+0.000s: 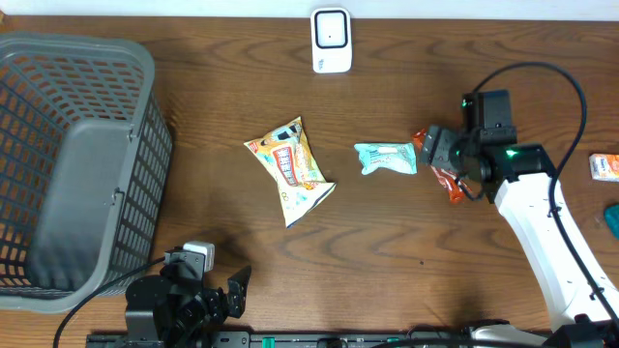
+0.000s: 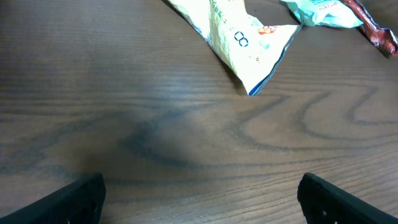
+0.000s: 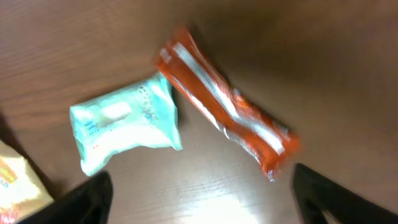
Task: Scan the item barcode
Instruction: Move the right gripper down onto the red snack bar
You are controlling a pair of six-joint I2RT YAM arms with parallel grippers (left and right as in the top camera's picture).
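Barely begun, it seems: the right gripper [image 3: 199, 202] hovers, jaws spread and empty, over the orange packet [image 3: 227, 118], the left gripper [image 2: 199, 196] rests released, and the white scanner [image 1: 331, 41] is well apart.

**Three Views, One Tabletop**

Overhead looks straight down on the table [image 1: 406, 251]. The left wrist camera sits low, facing across the wood toward the yellow bag [image 2: 242, 43]. The right wrist camera (blurred) looks down, close, on the teal packet [image 3: 124, 124] and orange packet [image 3: 227, 118], which all views share.
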